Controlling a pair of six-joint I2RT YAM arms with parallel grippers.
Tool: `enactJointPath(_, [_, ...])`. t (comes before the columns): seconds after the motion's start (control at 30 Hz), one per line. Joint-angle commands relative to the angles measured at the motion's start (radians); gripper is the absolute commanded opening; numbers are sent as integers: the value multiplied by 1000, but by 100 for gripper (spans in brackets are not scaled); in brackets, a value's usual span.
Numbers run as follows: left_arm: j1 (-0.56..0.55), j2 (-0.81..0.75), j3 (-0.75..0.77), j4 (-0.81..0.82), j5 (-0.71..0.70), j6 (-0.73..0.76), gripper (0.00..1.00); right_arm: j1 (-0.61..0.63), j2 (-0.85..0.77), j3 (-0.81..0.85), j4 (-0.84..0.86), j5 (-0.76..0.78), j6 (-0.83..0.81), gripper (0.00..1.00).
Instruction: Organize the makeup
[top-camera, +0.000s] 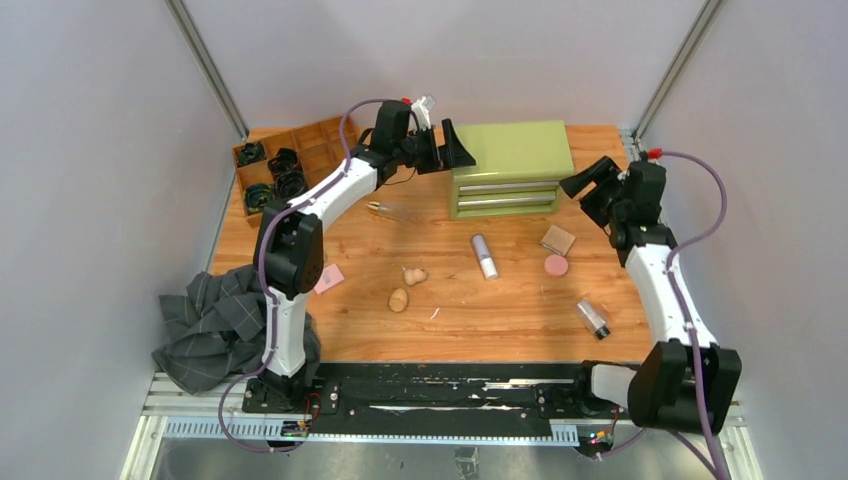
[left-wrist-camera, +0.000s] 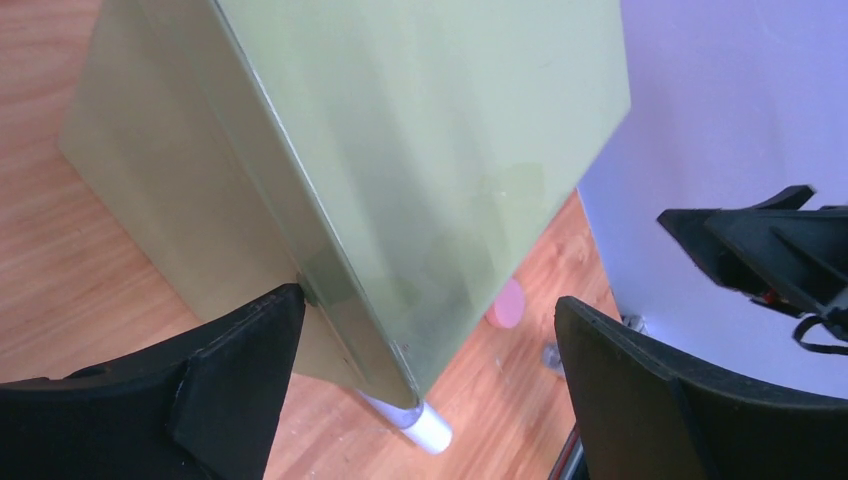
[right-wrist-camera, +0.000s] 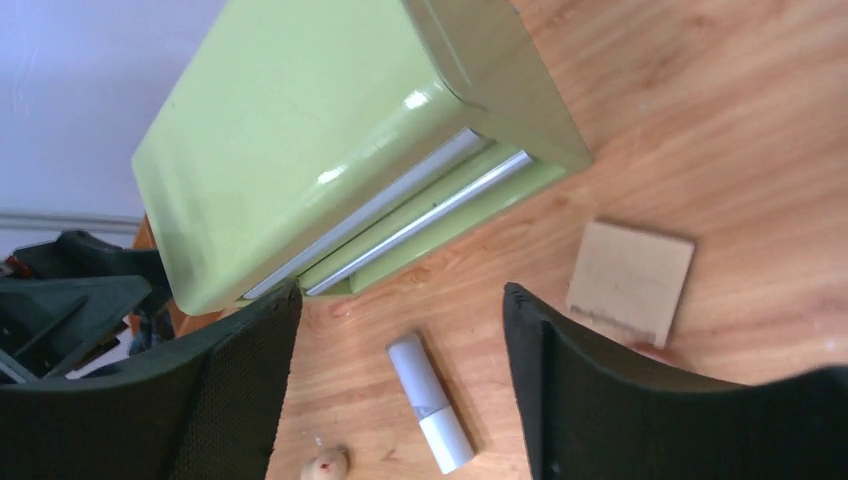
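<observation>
On the wooden table lie a silver-white tube (top-camera: 484, 256), a tan square pad (top-camera: 558, 239), a pink round puff (top-camera: 556, 265), two beige egg sponges (top-camera: 414, 275) (top-camera: 398, 299) and clear bottles (top-camera: 593, 318) (top-camera: 390, 210). The dark compact is not in view. My left gripper (top-camera: 450, 148) is open and empty at the left end of the green drawer box (top-camera: 510, 165), whose corner fills the left wrist view (left-wrist-camera: 400, 150). My right gripper (top-camera: 590, 180) is open and empty at the box's right side. In its wrist view it hangs above the tube (right-wrist-camera: 430, 403) and pad (right-wrist-camera: 630, 280).
A wooden divided tray (top-camera: 310, 140) at the back left holds black coiled bands (top-camera: 285, 170). A dark grey cloth (top-camera: 215, 325) hangs over the front left edge. A small pink flat piece (top-camera: 328, 278) lies by the left arm. Both box drawers look closed.
</observation>
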Motion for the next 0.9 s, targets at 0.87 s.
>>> enactJointPath(0.87, [18,-418,-309,-28,-191,48,98,99,460,49,507,-194,307,35])
